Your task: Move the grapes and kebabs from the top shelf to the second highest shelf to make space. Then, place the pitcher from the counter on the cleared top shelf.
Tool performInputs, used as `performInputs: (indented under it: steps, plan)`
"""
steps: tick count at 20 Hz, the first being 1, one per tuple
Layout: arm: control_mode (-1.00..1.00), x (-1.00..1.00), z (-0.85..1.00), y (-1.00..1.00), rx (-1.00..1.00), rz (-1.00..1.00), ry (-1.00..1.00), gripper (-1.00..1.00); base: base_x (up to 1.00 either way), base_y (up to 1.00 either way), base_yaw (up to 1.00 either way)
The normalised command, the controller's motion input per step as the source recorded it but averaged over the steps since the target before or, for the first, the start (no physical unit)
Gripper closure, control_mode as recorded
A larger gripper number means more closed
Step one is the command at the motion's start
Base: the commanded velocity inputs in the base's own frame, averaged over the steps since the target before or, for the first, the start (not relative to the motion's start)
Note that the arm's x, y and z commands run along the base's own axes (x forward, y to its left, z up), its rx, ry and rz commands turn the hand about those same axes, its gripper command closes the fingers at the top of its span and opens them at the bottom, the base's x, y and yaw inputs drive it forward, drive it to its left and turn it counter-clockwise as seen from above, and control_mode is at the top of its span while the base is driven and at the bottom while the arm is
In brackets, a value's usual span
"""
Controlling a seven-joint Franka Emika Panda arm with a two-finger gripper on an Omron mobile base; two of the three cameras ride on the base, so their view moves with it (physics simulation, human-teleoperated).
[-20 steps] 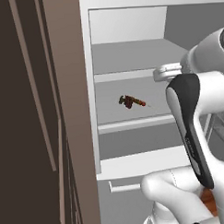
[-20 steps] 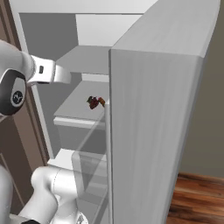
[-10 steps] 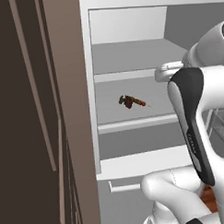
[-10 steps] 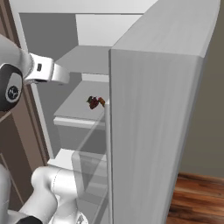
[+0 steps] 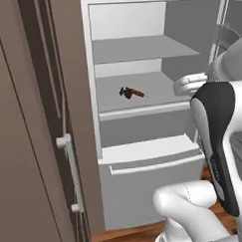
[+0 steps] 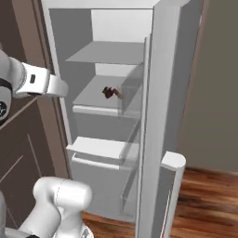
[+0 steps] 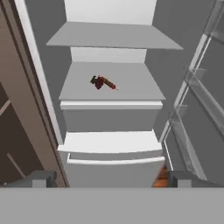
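The fridge stands open in front of me. A dark purple bunch of grapes [image 7: 96,81] and a short kebab skewer [image 7: 110,84] lie side by side on the second highest shelf [image 7: 135,89]. From the base they show as grapes [image 5: 124,92], kebabs [image 5: 137,93] and a small dark-red cluster of grapes [image 6: 109,92]. The top shelf [image 7: 113,37] is bare. My gripper [image 7: 112,178] is open, holds nothing, and hangs well back from the shelves, outside the fridge. The pitcher and the counter are out of view.
The fridge door [image 6: 167,107] stands open on the right with clear door bins [image 7: 199,94]. A white drawer [image 5: 150,164] sits below the shelves. Brown cabinet panels [image 5: 29,147] flank the fridge on the left. Wooden floor [image 6: 209,195] lies to the right.
The whole picture has shifted in the last half second: the base has backed away from the fridge, which now looks smaller. Grapes and kebabs lie unmoved on their shelf. The gripper stays open.
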Motion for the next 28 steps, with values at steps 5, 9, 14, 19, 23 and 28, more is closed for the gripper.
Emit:
performInputs:
  steps: [5,9,14,19,23,28]
  plan:
    - [1.0,0.0,0.0,0.0,0.0,0.0,0.0,-1.0,-1.0,0.0,0.0]
    - [1.0,0.0,0.0,0.0,0.0,0.0,0.0,-1.0,-0.85,0.0,-0.01]
    - [1.0,0.0,0.0,0.0,0.0,0.0,0.0,-1.0,-0.71,0.03,-0.06]
    - [1.0,0.0,0.0,0.0,0.0,0.0,0.0,-1.0,-0.52,0.02,0.07]
    - [1.0,0.0,0.0,0.0,0.0,0.0,0.0,-1.0,-0.46,-0.01,0.41]
    - [1.0,0.0,0.0,0.0,0.0,0.0,0.0,-1.0,-0.23,-0.17,0.63]
